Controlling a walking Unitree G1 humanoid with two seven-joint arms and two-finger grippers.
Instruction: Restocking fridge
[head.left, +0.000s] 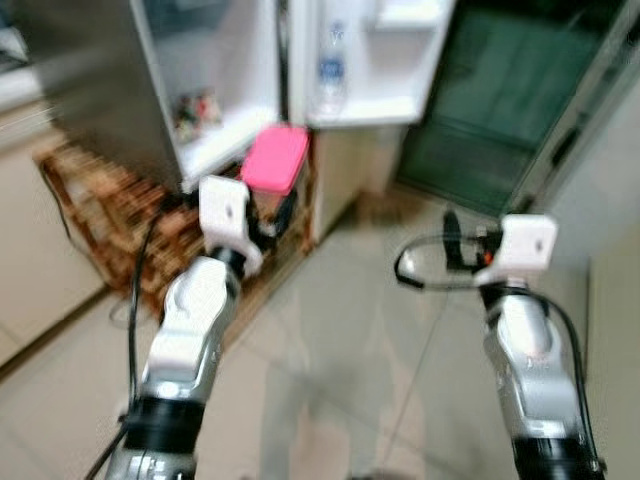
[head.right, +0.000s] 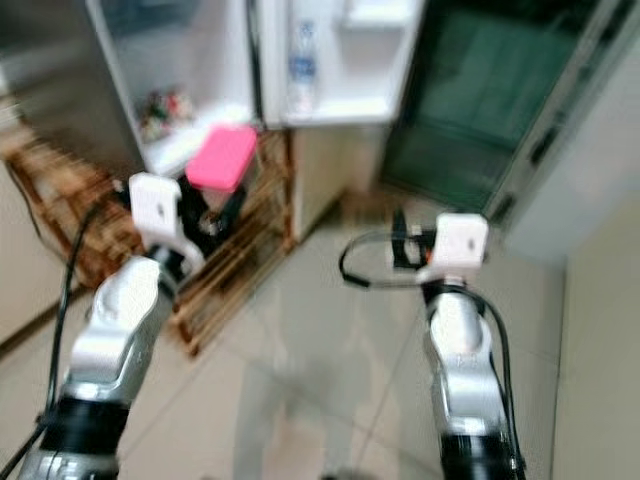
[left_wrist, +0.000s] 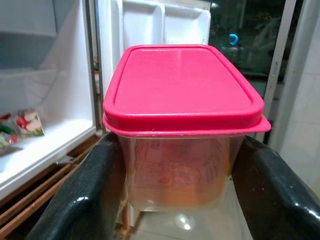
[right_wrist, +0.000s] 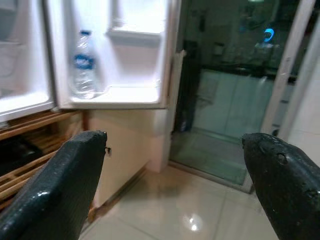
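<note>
Item in transit: pink-lidded container (left_wrist: 182, 125), clamped between the left gripper (left_wrist: 175, 200) fingers, held before the open fridge (head.left: 225, 130). Right gripper (right_wrist: 175, 190) spread wide, empty. Door shelf holds a water bottle (right_wrist: 82, 67). Container not yet shelved; placement remains.

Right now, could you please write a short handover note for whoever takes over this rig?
Left gripper: shut on the clear plastic container with a pink lid, held up in front of the open white fridge.
Right gripper: open, holding nothing, raised over the floor.
Fridge: door open; a clear plastic water bottle stands in the door shelf, and colourful packets lie on an inner shelf.
Done: container picked up and brought near.
Left: set the container inside the fridge.
</note>
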